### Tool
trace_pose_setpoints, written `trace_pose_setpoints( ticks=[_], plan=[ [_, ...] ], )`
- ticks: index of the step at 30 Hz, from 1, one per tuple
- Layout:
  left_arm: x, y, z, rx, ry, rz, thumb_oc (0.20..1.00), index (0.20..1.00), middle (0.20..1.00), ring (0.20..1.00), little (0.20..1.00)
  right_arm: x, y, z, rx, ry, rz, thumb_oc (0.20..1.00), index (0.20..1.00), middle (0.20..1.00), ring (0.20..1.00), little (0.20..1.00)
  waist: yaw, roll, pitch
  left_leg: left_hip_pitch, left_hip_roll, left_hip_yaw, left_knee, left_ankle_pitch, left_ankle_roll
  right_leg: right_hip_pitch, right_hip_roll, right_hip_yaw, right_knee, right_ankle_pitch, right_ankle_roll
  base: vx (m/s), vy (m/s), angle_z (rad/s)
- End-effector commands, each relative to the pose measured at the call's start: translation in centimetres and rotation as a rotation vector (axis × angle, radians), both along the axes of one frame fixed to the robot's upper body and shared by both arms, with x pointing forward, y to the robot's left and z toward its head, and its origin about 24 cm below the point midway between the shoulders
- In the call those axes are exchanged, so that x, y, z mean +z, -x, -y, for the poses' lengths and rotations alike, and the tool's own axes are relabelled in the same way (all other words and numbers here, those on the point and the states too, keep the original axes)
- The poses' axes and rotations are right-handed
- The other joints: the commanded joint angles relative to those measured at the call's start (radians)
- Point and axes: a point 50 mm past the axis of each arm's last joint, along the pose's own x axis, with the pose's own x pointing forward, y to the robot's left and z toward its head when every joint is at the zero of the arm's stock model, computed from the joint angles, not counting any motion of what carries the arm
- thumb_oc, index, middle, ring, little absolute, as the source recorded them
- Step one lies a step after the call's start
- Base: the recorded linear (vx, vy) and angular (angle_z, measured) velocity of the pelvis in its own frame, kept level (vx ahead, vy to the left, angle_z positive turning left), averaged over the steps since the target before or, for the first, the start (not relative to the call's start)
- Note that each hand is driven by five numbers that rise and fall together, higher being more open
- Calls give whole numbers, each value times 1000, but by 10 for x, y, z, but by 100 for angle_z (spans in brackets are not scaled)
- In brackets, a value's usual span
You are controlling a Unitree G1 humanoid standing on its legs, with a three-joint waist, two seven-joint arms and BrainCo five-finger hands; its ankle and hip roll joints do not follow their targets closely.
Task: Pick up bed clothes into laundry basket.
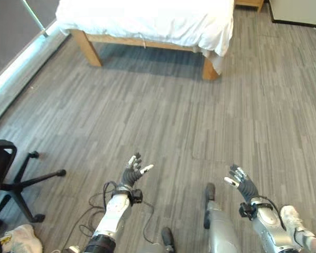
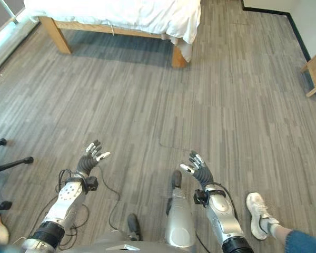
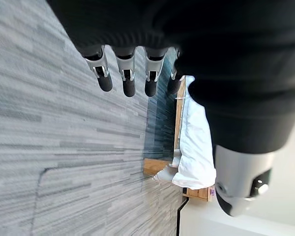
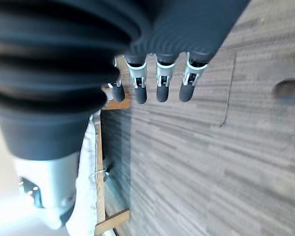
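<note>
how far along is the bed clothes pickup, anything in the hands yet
Nothing looks done yet. The left hand and right hand are both open over bare floor, holding nothing. The white bedding lies on the wooden bed, across the room from the hands. Left: approach the bed, grasp the bedding and put it into a laundry basket.

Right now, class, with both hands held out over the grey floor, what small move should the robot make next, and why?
Probably step toward the white-sheeted wooden bed. Both the left hand and right hand are open and empty, and the bed lies far across the grey plank floor.
</note>
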Motion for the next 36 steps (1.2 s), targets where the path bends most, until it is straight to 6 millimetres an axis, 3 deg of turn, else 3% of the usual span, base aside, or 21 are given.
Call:
trace_pose_setpoints(
  ticks=[1, 2, 3, 4, 5, 6, 7, 8, 9, 11, 15, 16, 19, 21, 24, 26, 28, 29, 32, 33, 36],
  plan=[
    [26, -14, 7, -53, -28, 144, 1000, 1000, 1000, 1000, 1000, 18, -9, -4, -2, -76, 104, 1000, 1000, 1000, 1000, 1000, -25, 39, -34, 210, 93, -117, 40, -1, -51, -6, 67, -25, 10, 211, 4, 324, -181, 60],
    [25, -14, 11, -63, -16, 140, 1000, 1000, 1000, 1000, 1000, 18, -9, -4, -5, -105, 107, 1000, 1000, 1000, 1000, 1000, -30, 49, -46, 195, 131, -127, 114, 49, -78, -1, 88, -39, 38, 178, -20, 458, -318, 55],
    [23, -14, 14, -88, -18, 127, 1000, 1000, 1000, 1000, 1000, 17, -9, -3, -16, -129, 95, 1000, 1000, 1000, 1000, 1000, -28, 54, -50, 109, 208, -104, 360, 239, -118, 60, 115, -69, 69, 113, -82, 449, -320, 46],
    [23, -14, 14, -87, -19, 127, 1000, 1000, 1000, 1000, 1000, 17, -9, -3, -16, -130, 95, 1000, 1000, 1000, 1000, 1000, -32, 51, -53, 103, 206, -108, 360, 242, -118, 59, 112, -71, 67, 115, -83, 579, -549, 22],
    [25, -14, 14, -90, 42, 128, 1000, 1000, 1000, 1000, 1000, 24, -10, -2, -13, -160, 131, 1000, 1000, 1000, 1000, 1000, -2, 14, -26, -67, 203, -146, 705, 344, -100, 145, 148, -61, 57, 55, -157, 383, -486, 8],
    [27, -15, 15, -88, 65, 134, 1000, 1000, 1000, 1000, 1000, 26, -11, -2, 5, -148, 140, 1000, 1000, 1000, 1000, 1000, 19, -11, 2, -148, 189, -183, 843, 346, -77, 177, 157, -43, 54, 36, -182, 385, -481, -14],
    [27, -15, 15, -88, 65, 134, 1000, 1000, 1000, 1000, 1000, 26, -11, -2, 4, -148, 140, 1000, 1000, 1000, 1000, 1000, 17, -7, 2, -153, 193, -186, 850, 342, -78, 175, 159, -45, 55, 35, -182, 328, -323, -46],
    [34, -20, 19, -104, 65, 162, 1000, 1000, 1000, 1000, 1000, 29, -14, 6, 17, -67, 141, 1000, 1000, 1000, 1000, 1000, 47, -28, 35, -278, 206, -167, 884, 289, -45, 235, 170, -14, 41, 0, -191, 381, -224, -90],
    [34, -22, 21, -103, 67, 164, 1000, 1000, 1000, 1000, 1000, 28, -14, 12, -14, -53, 136, 1000, 1000, 1000, 1000, 1000, 55, -31, 37, -349, 257, -125, 824, 286, -51, 266, 167, -13, 31, -18, -189, 386, -224, -89],
    [34, -23, 24, -111, 88, 163, 1000, 1000, 1000, 1000, 1000, 29, -14, 14, -41, -79, 141, 1000, 1000, 1000, 1000, 1000, 70, -28, 38, -387, 289, -82, 737, 285, -65, 305, 163, -10, 16, -27, -179, 304, -4, -38],
    [29, -20, 31, -156, 89, 149, 1000, 1000, 1000, 1000, 1000, 21, -5, 18, -46, -100, 109, 1000, 1000, 1000, 1000, 1000, 108, -13, 15, -419, 190, -72, 459, 310, -84, 381, 161, 31, -9, -59, -165, 515, 134, -28],
    [26, -17, 32, -182, 79, 135, 1000, 1000, 1000, 1000, 1000, 16, -1, 17, -28, -87, 84, 1000, 1000, 1000, 1000, 1000, 133, 1, 1, -423, 128, -97, 292, 325, -80, 442, 182, 51, -28, -83, -154, 334, 81, -49],
    [22, -13, 33, -203, 70, 116, 1000, 1000, 1000, 1000, 1000, 14, 0, 15, -13, -89, 78, 1000, 1000, 1000, 1000, 1000, 144, 12, -16, -404, 104, -87, 193, 353, -88, 483, 196, 63, -42, -95, -147, 409, 107, -43],
    [19, -11, 36, -232, 75, 104, 1000, 1000, 1000, 1000, 1000, 15, 0, 12, 7, -80, 81, 1000, 1000, 1000, 1000, 1000, 146, 15, -35, -369, 95, -38, 179, 333, -71, 512, 204, 69, -46, -109, -142, 336, 113, -43],
    [14, -7, 47, -276, 93, 77, 1000, 1000, 1000, 1000, 1000, 12, 1, 6, 8, -69, 71, 1000, 1000, 1000, 1000, 1000, 142, 1, -84, -329, 58, -12, 173, 248, -20, 545, 145, 62, -12, -146, -102, 310, 210, -32],
    [17, -9, 54, -326, 65, 85, 1000, 1000, 1000, 1000, 1000, 12, -3, -6, 6, -144, 83, 1000, 1000, 1000, 1000, 1000, 132, 4, -74, -270, 36, 25, 168, 195, 23, 452, 93, 54, 248, -103, -60, 253, 300, -7],
    [18, -10, 56, -343, 48, 88, 1000, 1000, 1000, 1000, 1000, 12, -3, -10, 36, -125, 78, 1000, 1000, 1000, 1000, 1000, 129, 8, -73, -241, 27, 21, 151, 186, 40, 422, 81, 53, 354, -57, -56, 120, 173, 4],
    [24, -13, 57, -349, 53, 109, 1000, 1000, 1000, 1000, 1000, 15, -4, -13, 63, -105, 91, 1000, 1000, 1000, 1000, 1000, 112, 24, -44, -192, 28, 7, 135, 175, 59, 331, 71, 50, 513, 13, -63, 58, 120, 6],
    [26, -14, 59, -362, 49, 116, 1000, 1000, 1000, 1000, 1000, 13, -3, -12, 57, -99, 83, 1000, 1000, 1000, 1000, 1000, 94, 35, -33, -161, 22, -17, 126, 162, 64, 283, 64, 66, 551, 19, -68, 166, 78, 55],
    [26, -14, 58, -357, 53, 118, 1000, 1000, 1000, 1000, 1000, 12, -2, -13, 43, -114, 80, 1000, 1000, 1000, 1000, 1000, 90, 35, -36, -145, 20, -36, 121, 151, 61, 264, 25, 58, 491, 36, -68, 125, -18, 72],
    [27, -15, 54, -342, 61, 119, 1000, 1000, 1000, 1000, 1000, 12, -1, -11, 38, -121, 82, 1000, 1000, 1000, 1000, 1000, 72, 23, -32, -132, 13, -100, 130, 130, 51, 248, 26, 99, 379, 32, -53, 166, -98, 71]
  ],
)
